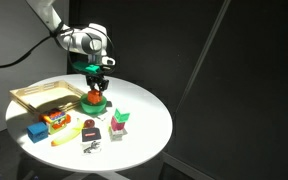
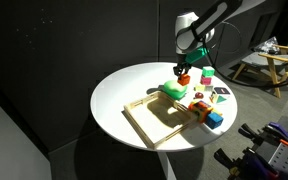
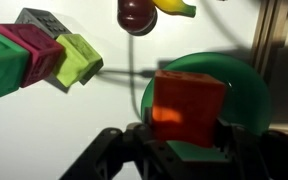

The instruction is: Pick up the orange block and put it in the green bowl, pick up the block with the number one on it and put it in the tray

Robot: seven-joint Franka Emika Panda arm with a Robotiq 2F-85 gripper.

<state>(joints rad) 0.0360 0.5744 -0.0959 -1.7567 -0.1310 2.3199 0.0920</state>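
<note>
**Orange block gripped above the green bowl**

Your gripper stands partly closed, its fingers clamped on the orange block. In the wrist view the block hangs inside the rim of the green bowl. The tray lies just beside the bowl, reaching towards the table edge. The pink-and-green block sits apart, with bare tabletop between it and the bowl.

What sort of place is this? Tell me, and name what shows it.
Probably a robotics lab or test studio: black curtains on some sides, a round white table set with toy blocks, and a robot arm working over it.
</note>
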